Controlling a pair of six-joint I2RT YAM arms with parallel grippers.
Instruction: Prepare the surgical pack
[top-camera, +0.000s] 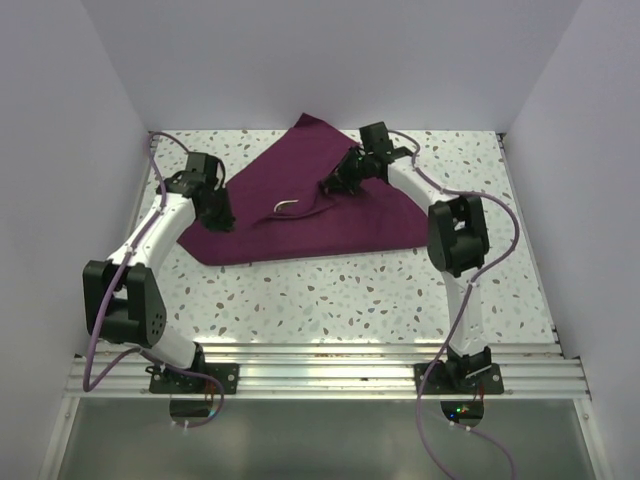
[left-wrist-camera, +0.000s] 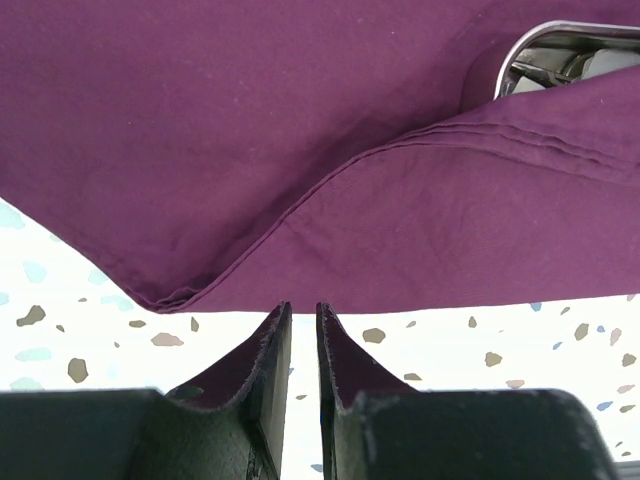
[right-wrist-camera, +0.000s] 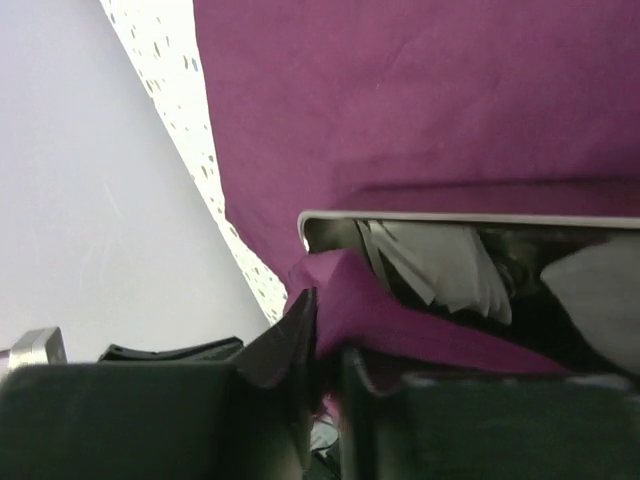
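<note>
The maroon cloth (top-camera: 300, 228) lies over the table's middle, partly folded over the steel tray, of which only a curved rim sliver (top-camera: 287, 205) shows. My left gripper (top-camera: 218, 218) sits at the cloth's left edge; in the left wrist view (left-wrist-camera: 301, 305) its jaws are almost together with nothing between, just short of the cloth (left-wrist-camera: 300, 130). The tray's corner (left-wrist-camera: 560, 35) peeks out top right. My right gripper (top-camera: 330, 187) is shut on a fold of cloth (right-wrist-camera: 420, 100) over the tray (right-wrist-camera: 450, 218), with white gauze (right-wrist-camera: 440, 270) inside. Scissors and tweezers are not clearly visible.
The speckled tabletop (top-camera: 330, 290) is walled by white panels on the left, back and right. The right wrist view shows the wall (right-wrist-camera: 100, 200) close to the cloth's far corner. The arms' bases stand on the metal rail (top-camera: 320, 375) at the near edge.
</note>
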